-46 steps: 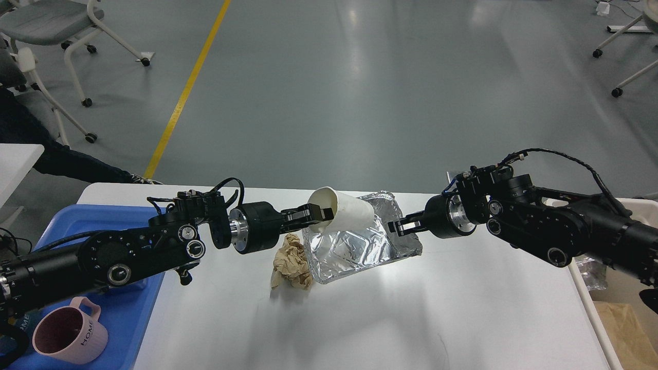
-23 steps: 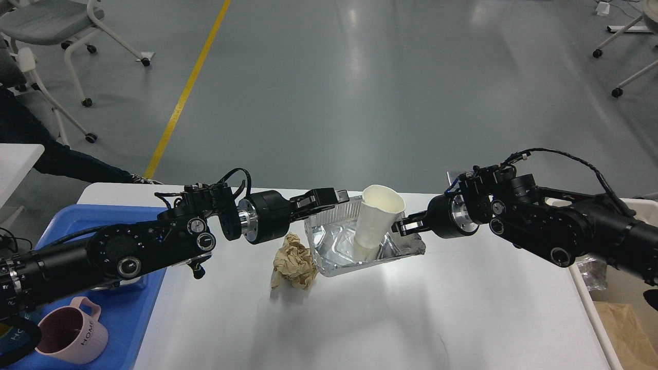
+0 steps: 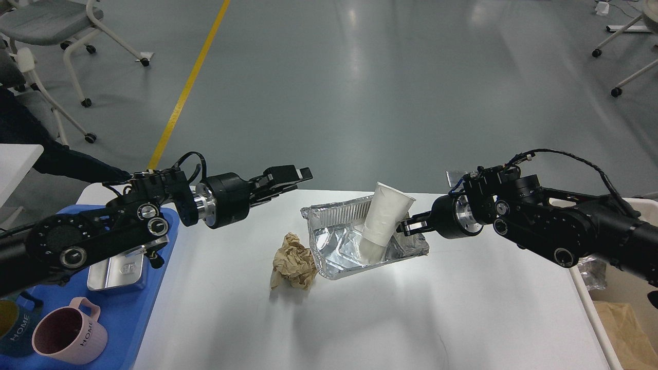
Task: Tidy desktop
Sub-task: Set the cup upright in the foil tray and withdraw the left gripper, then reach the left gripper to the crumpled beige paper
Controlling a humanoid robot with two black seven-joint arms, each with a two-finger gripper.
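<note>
The right gripper (image 3: 408, 226) has its jaws closed on the right rim of the foil tray (image 3: 354, 245) holding a tilted paper cup (image 3: 383, 221) near the far edge of the worktop (image 3: 411, 318), while the left gripper (image 3: 288, 177) hovers open and empty above the crumpled brown paper (image 3: 293, 261) lying just left of the tray.

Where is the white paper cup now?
In the head view, the white paper cup stands tilted inside the foil tray at mid-desktop, right of the crumpled brown paper, beside the right pincer.
</note>
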